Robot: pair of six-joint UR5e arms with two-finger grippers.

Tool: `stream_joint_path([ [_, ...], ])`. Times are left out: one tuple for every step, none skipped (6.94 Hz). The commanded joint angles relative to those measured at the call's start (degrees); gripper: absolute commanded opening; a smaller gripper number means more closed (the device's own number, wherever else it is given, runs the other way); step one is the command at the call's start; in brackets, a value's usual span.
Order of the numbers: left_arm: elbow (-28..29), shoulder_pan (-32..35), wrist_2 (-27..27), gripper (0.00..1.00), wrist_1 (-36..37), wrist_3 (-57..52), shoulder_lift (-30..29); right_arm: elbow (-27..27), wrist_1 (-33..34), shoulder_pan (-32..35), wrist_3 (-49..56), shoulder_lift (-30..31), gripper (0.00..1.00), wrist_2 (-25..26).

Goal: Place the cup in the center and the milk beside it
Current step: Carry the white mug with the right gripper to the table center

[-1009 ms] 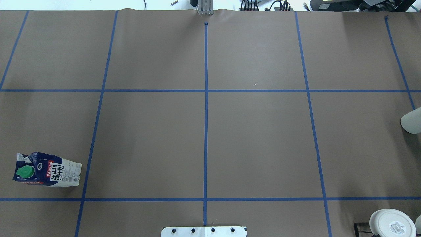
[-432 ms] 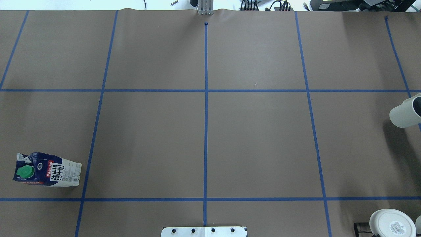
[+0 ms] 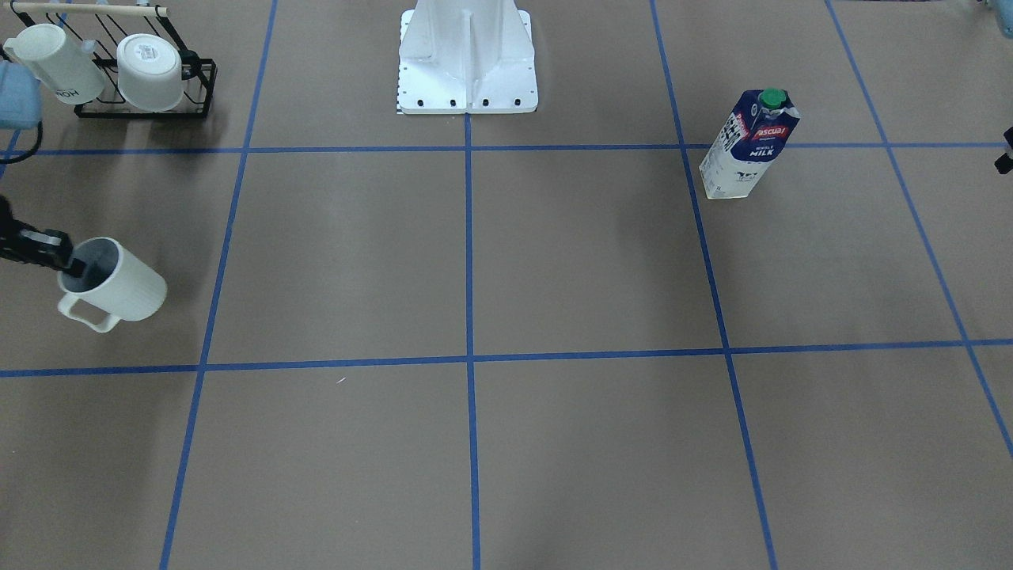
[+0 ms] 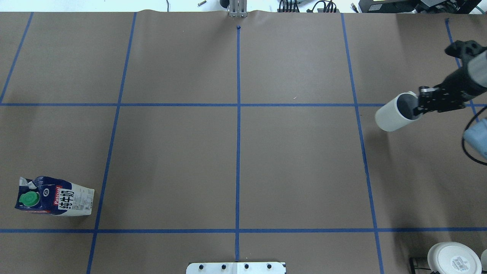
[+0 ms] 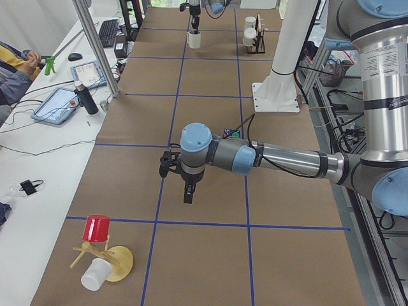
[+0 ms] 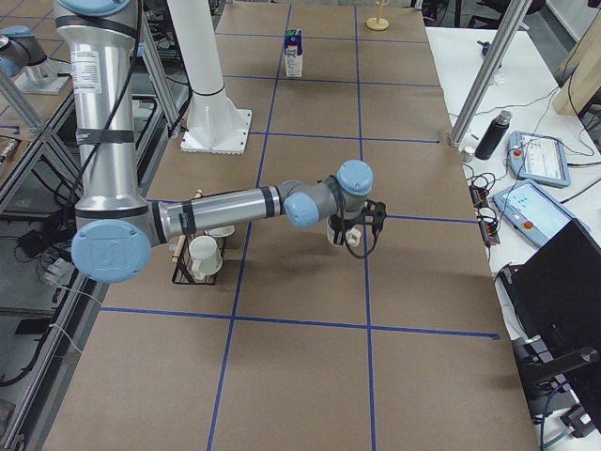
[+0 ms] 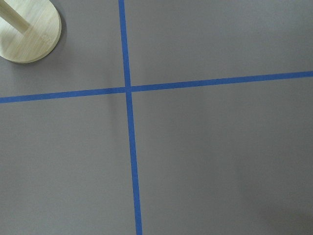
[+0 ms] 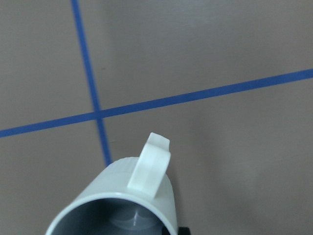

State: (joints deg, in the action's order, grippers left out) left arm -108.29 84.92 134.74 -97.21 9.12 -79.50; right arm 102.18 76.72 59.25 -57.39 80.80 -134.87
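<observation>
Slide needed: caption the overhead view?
Right gripper holds the white cup by its rim; milk carton stands far left.

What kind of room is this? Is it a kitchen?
Probably a robot lab, not a kitchen. A big left arm and right arm reach over a table covered in brown paper with blue tape squares, and control tablets sit on a side desk. The right arm holds a cup.
</observation>
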Motion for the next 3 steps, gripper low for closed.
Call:
stream_joint_path([
  [0.27, -0.01, -0.01, 0.98, 0.0, 0.02, -0.39, 0.83, 8.19, -16.65, -22.07, -17.86, 0.0, 14.55],
  [-0.34, -0.1, 0.08, 0.98, 0.18, 0.28, -0.39, 0.3, 18.71, -18.54, -22.76, -27.36, 0.0, 15.33],
  [-0.34, -0.28, 0.17, 0.98, 0.0, 4.29, -0.48, -1.62, 20.47, -19.69, -23.38, -30.67, 0.0, 15.78],
])
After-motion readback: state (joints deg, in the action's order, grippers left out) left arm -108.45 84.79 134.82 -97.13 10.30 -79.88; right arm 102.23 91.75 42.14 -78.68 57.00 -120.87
